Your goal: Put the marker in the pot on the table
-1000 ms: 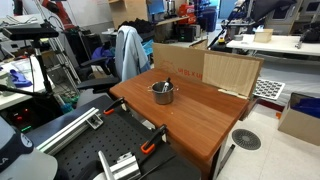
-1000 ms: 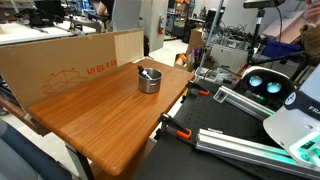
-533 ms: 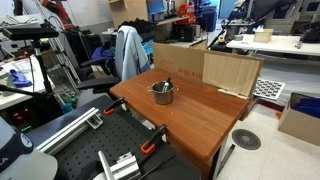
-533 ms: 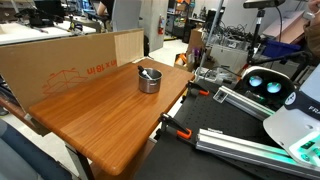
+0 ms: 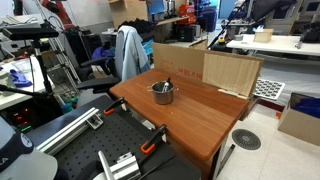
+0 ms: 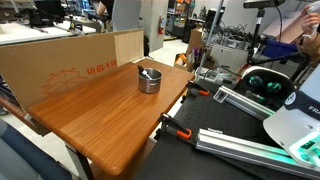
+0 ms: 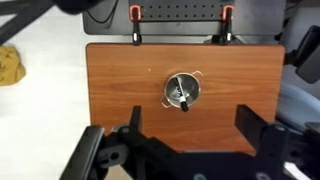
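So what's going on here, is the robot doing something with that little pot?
Nothing is being held right now. In the wrist view, the robot's gripper hangs high above the wooden table with its jaws wide open and empty. The small silver pot stands on the table, and a dark stick, apparently the marker, lies inside it. Putting the marker in the pot looks done.

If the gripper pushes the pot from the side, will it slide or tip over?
Probably slide: the pot looks low and wide, and the table is smooth. Likely light, being small metal. The marker inside may rattle.
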You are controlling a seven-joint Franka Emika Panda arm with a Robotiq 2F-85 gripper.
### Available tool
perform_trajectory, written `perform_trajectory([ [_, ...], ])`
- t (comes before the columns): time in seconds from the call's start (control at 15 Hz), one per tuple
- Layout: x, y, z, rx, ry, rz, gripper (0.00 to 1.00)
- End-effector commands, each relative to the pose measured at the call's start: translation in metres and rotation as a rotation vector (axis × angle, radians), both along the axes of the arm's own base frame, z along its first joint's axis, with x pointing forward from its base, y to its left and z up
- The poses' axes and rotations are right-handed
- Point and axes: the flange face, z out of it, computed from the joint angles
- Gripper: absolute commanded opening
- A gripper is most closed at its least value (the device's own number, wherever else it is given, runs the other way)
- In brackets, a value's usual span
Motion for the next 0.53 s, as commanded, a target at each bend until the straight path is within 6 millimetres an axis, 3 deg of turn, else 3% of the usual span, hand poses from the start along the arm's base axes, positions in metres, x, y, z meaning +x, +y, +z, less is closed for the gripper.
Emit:
perform_trajectory([
  [0.0, 0.021, 0.006, -0.031, -0.002, 0.038, 0.068, 1.00],
  [0.47, 0.050, 0.027, -0.138, -0.014, 0.155, 0.106, 1.00],
])
